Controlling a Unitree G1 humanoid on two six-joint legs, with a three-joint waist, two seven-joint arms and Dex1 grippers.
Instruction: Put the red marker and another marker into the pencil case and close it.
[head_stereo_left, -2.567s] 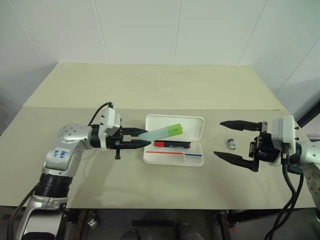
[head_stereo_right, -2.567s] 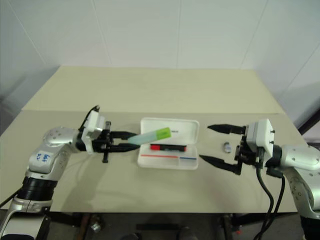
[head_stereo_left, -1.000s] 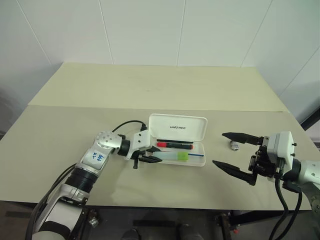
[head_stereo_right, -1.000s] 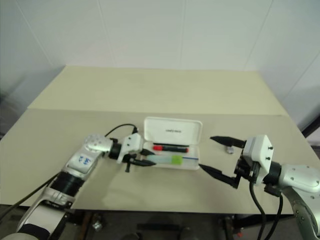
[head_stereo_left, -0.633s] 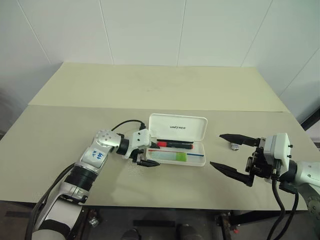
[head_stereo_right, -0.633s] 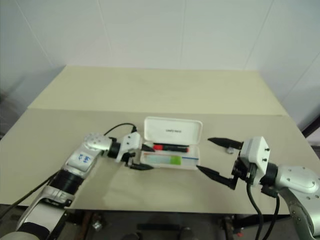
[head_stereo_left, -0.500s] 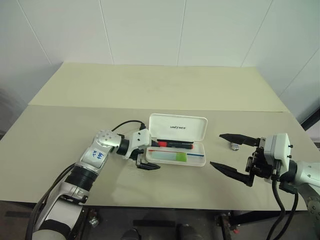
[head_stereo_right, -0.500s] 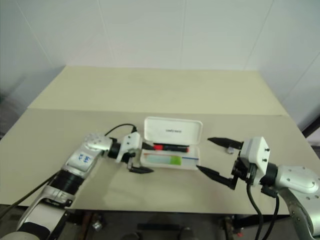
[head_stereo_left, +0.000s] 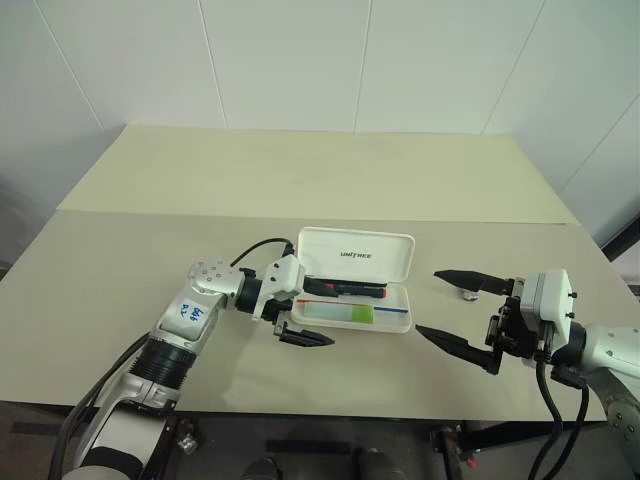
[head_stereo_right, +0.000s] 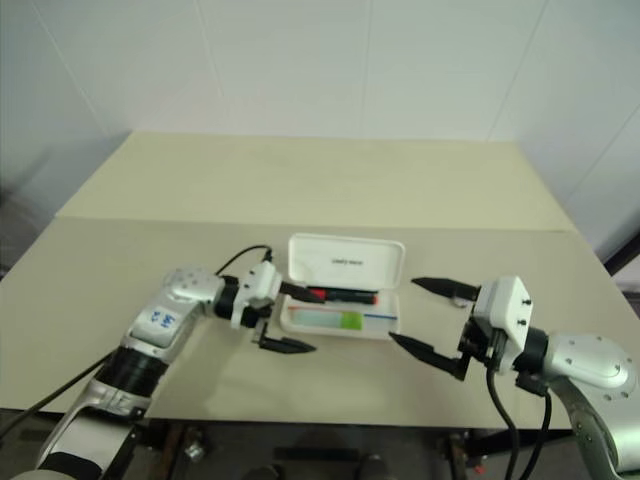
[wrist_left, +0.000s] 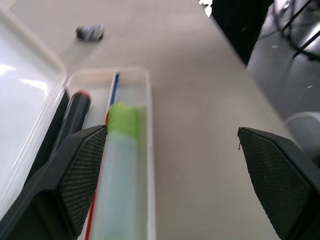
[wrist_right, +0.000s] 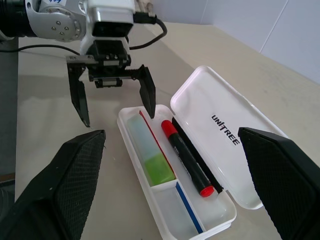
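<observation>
Since earlier frame, left gripper (head_stereo_left: 305, 318) let go of another marker (wrist_right: 151, 156) and backed off, jaws spread, empty. Green-capped marker lies in pencil case (head_stereo_left: 400, 325), front compartment; red marker (wrist_right: 186, 162) behind it. Lid up. Next: push lid from behind, steady base. Right gripper (head_stereo_left: 462, 311) spread, empty, near case.

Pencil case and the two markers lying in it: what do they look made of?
The pencil case looks like hard white plastic, glossy: its open lid holds its shape and shows highlights. The red marker seems smooth plastic, with a black barrel and red at both ends. The green-capped marker looks like pale, translucent plastic, duller in finish. None of this is certain from looks alone.
</observation>
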